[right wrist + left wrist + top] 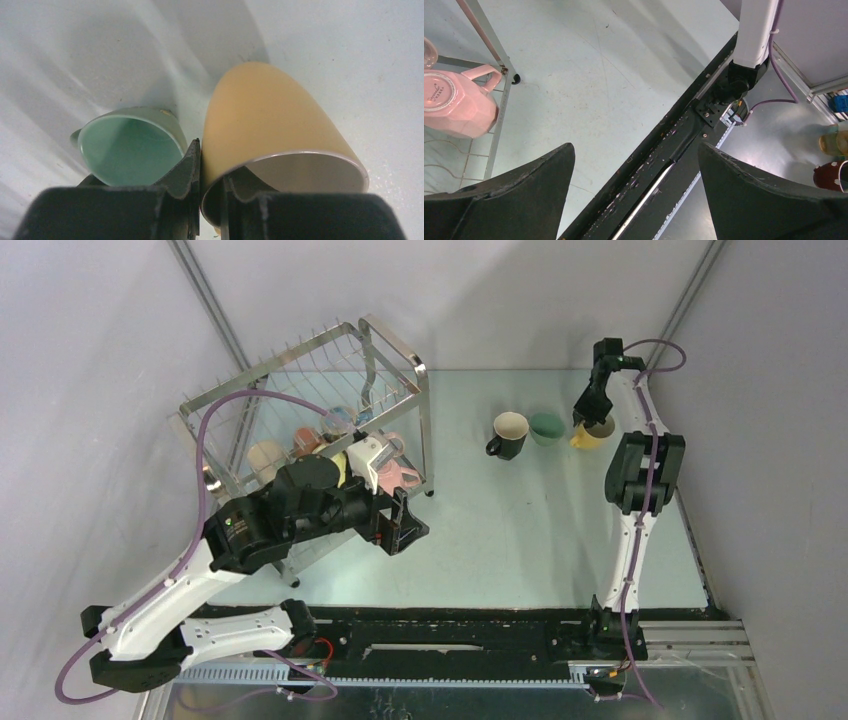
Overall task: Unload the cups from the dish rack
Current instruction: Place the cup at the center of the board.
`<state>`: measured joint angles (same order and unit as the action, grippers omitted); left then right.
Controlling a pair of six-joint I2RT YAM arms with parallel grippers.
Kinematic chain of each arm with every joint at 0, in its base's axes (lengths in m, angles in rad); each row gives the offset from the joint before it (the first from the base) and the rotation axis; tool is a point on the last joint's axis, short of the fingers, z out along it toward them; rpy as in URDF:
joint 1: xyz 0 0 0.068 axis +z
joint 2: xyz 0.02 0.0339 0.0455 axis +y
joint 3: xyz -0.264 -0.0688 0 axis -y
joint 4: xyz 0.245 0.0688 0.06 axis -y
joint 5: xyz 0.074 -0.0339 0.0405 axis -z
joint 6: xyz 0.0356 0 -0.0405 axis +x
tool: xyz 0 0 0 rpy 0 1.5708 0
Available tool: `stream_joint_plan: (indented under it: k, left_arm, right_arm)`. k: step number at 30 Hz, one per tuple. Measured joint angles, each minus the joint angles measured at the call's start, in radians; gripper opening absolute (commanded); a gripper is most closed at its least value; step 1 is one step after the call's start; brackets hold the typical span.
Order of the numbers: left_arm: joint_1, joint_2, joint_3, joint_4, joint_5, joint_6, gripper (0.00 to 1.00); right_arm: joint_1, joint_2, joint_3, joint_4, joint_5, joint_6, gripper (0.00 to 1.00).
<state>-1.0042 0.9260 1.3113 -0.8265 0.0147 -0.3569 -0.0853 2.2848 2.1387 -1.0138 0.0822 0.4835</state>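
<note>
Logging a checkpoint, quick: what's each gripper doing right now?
Left gripper: open, holding nothing.
Right gripper: closed on the rim of the yellow cup.

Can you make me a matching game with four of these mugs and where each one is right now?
Things: 1 black mug; 2 green mug; 3 yellow mug; 4 pink mug.
Places: A in the dish rack; B rim gripped by the right pincer; C on the table, between two mugs; D on the table, nearest the rack.
Pairs: 1-D; 2-C; 3-B; 4-A.
</note>
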Motion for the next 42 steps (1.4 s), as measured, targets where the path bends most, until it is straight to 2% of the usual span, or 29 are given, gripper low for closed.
stream_joint_plan:
  k: [3,10,22,30,39,42]
  left_arm:
    - [0.000,0.000,0.000,0.000,0.000,0.000,1.00]
    - [0.000,0.000,0.000,0.000,0.000,0.000,1.00]
    - [0.000,0.000,0.000,0.000,0.000,0.000,1.00]
    - [0.000,0.002,-0.002,0.000,0.000,-0.001,1.00]
    - [0.000,0.009,-0.002,0.001,0.000,0.000,1.00]
    - [0.000,0.009,-0.002,0.001,-0.002,0.000,1.00]
  right_arm:
    - [0.001,0.021,0.018,-0.014,0.008,0.000,0.00]
    - [0.001,0.053,0.070,-0.043,0.023,-0.006,0.19]
    - [0.009,0.105,0.140,-0.060,0.014,-0.014,0.26]
    - [0.015,0.111,0.215,-0.060,-0.005,-0.015,0.39]
    - [0.015,0.111,0.220,-0.067,-0.004,-0.015,0.49]
    - [0.015,0.108,0.220,-0.070,-0.002,-0.014,0.58]
